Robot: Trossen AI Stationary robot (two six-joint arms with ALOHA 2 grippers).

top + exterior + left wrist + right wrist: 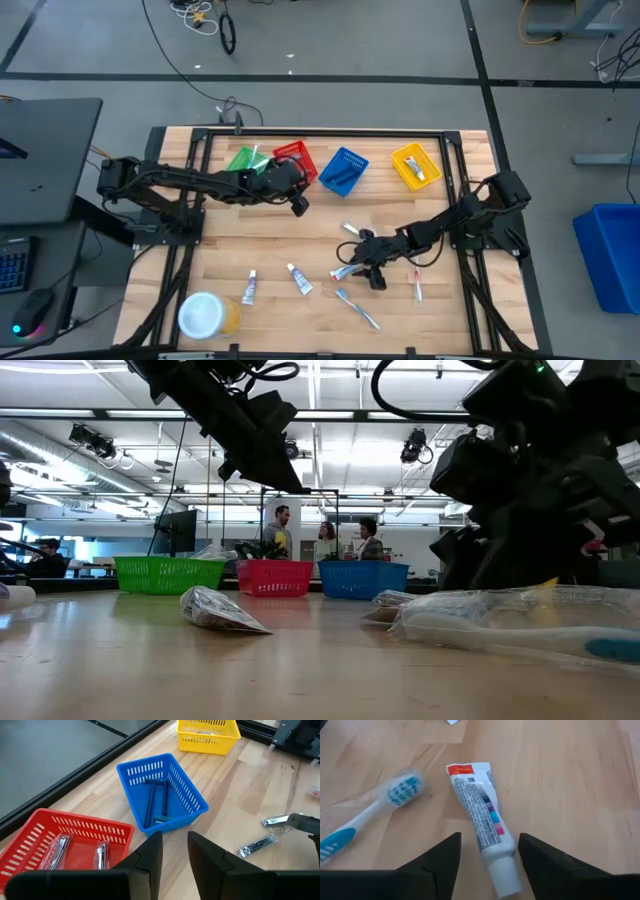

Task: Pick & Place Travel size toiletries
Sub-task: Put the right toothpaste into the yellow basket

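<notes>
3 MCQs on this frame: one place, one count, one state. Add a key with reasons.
1. The dark razors lie in which basket?
A) green B) blue C) yellow
2. How many baskets stand along the table's far edge?
A) three B) four C) five
3. The right gripper is
A) open over a toothpaste tube B) shut on a toothbrush C) inside a basket

Key: B, razors in the blue basket; B, green, red, blue and yellow; A, right gripper fingers apart astride the toothpaste tube.
</notes>
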